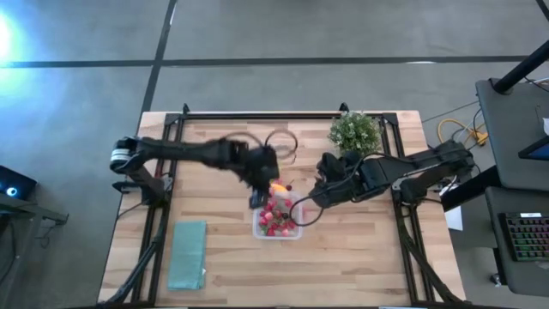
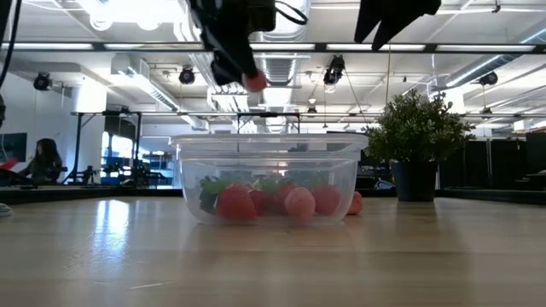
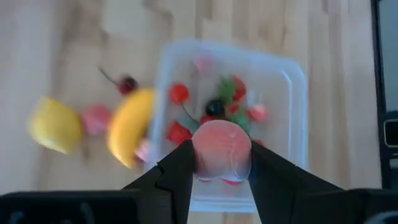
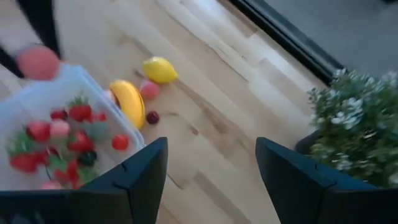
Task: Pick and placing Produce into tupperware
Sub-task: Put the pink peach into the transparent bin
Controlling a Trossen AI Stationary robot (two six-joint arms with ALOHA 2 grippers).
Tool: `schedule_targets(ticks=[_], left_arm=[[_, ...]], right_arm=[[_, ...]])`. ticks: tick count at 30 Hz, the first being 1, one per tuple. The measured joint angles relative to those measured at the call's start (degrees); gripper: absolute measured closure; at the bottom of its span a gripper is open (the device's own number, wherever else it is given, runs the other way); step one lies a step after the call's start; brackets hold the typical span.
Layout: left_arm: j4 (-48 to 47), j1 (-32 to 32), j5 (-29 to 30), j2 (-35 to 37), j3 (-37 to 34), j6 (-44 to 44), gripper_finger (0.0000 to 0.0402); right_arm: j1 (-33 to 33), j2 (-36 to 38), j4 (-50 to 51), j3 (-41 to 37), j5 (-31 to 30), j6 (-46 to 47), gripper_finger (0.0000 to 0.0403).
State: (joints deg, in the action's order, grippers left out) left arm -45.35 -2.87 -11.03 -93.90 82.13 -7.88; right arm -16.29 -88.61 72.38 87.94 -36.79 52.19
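The clear tupperware (image 1: 277,219) stands at the table's middle with several small red pieces and a few pink ones in it (image 3: 233,93). My left gripper (image 3: 221,155) hangs above it (image 1: 260,190), shut on a round pink fruit (image 2: 253,81). Beside the box's far side lie a yellow lemon (image 4: 160,70), an orange-yellow piece (image 4: 129,99), a small pink piece (image 4: 149,89) and a dark cherry (image 4: 152,117). My right gripper (image 4: 211,155) is open, raised to the right of the box (image 1: 319,193), near the plant. My left gripper holds the round pink fruit (image 3: 222,151) pinched between its two fingers, one on each side. The fingers (image 3: 180,168) come from above, pointing down. The fruit is lifted clear, well above the tupperware's rim (image 2: 269,138).
A green potted plant (image 1: 354,130) stands at the far right part of the table, close behind my right arm. A flat teal-green rectangle (image 1: 187,255) lies near the left front. Bare wood (image 1: 360,266) stretches along the near side. A person sits far off in the room (image 2: 41,160).
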Motion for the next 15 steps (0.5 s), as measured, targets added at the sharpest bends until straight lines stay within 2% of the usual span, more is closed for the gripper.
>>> schedule_targets(ticks=[3,10,15], left_arm=[[3.1,3.2,1.5,0.5,-5.2,-4.2,0.0285],[18.6,5.9,2.3,-1.1,-14.9,-15.4,0.0283],[22.4,6.5,9.2,-1.1,-16.2,-18.8,0.0249]], right_arm=[[-0.8,1.3,1.9,0.0,0.2,-2.2,0.0167],[-2.7,6.2,5.5,-0.1,3.1,-0.3,0.0167],[-6.3,8.5,8.4,-0.3,4.9,1.0,0.0167]])
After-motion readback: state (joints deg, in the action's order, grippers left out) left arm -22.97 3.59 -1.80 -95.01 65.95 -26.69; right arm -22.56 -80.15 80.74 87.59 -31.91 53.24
